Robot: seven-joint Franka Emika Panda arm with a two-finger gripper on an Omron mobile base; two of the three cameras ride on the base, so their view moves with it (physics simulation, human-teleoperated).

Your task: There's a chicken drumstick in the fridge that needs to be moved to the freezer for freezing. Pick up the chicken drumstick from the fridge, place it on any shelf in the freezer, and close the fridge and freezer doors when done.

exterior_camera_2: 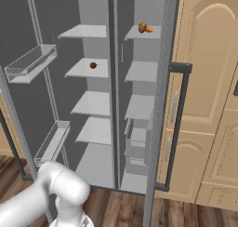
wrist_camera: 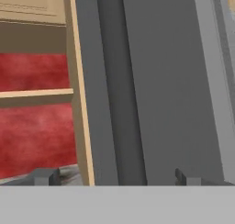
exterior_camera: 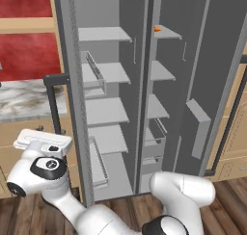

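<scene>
The chicken drumstick (exterior_camera_2: 144, 28) lies on the top shelf (exterior_camera_2: 148, 34) of the narrow freezer half, also seen as an orange speck, the drumstick (exterior_camera: 157, 29). Both tall grey doors stand open: the fridge door (exterior_camera: 72, 94) with clear inner bins at the left, the freezer door (exterior_camera: 214, 70) at the right. My gripper (wrist_camera: 114, 179) is open and empty, its fingertips (wrist_camera: 46, 176) wide apart. It faces the outer edge of the fridge door (wrist_camera: 110, 90). In the left base view my white hand (exterior_camera: 42, 141) sits low, just outside that door, below its handle (exterior_camera: 53, 99).
A small dark red-brown ball (exterior_camera_2: 93, 65) rests on the second broad fridge shelf. A marble counter (exterior_camera: 24, 101) and red wall (exterior_camera: 26, 51) lie left of the unit. Tan wooden cabinets (exterior_camera_2: 209, 96) stand on the right. The freezer door's handle (exterior_camera_2: 179, 123) juts out there.
</scene>
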